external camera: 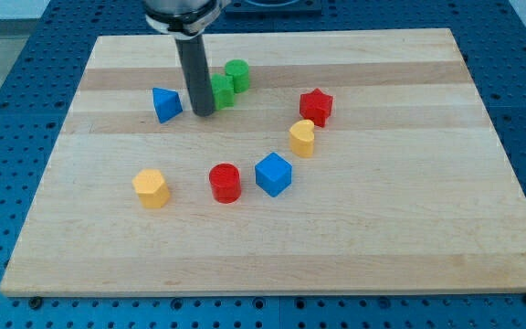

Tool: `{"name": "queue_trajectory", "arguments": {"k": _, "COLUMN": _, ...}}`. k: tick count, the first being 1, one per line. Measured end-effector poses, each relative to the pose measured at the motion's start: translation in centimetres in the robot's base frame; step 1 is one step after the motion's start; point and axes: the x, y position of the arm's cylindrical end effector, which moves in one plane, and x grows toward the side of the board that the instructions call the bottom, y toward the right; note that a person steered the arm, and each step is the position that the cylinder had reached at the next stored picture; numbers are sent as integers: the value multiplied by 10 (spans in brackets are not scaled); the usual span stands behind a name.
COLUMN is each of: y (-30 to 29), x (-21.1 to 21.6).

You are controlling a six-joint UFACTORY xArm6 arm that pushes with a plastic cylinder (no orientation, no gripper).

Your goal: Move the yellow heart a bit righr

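My tip (203, 113) has no fingers, so it grasps nothing — it stands on the board (382, 238) between the blue triangle (165, 104) and two green blocks (226, 84), just beside the nearer green one. The yellow heart (302, 138) lies well apart, toward the view's right — just below the red star (317, 106), near the blue cube (273, 174).

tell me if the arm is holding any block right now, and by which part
Nothing is held. My tip only pushes; it stands between the blue block and the green block, away from the yellow heart.
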Motion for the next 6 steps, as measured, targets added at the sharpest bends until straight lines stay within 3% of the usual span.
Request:
{"name": "queue_trajectory", "arguments": {"k": 1, "y": 6, "x": -3}}
{"name": "queue_trajectory", "arguments": {"k": 4, "y": 16, "x": 62}}
{"name": "queue_trajectory", "arguments": {"k": 6, "y": 116, "x": 61}}
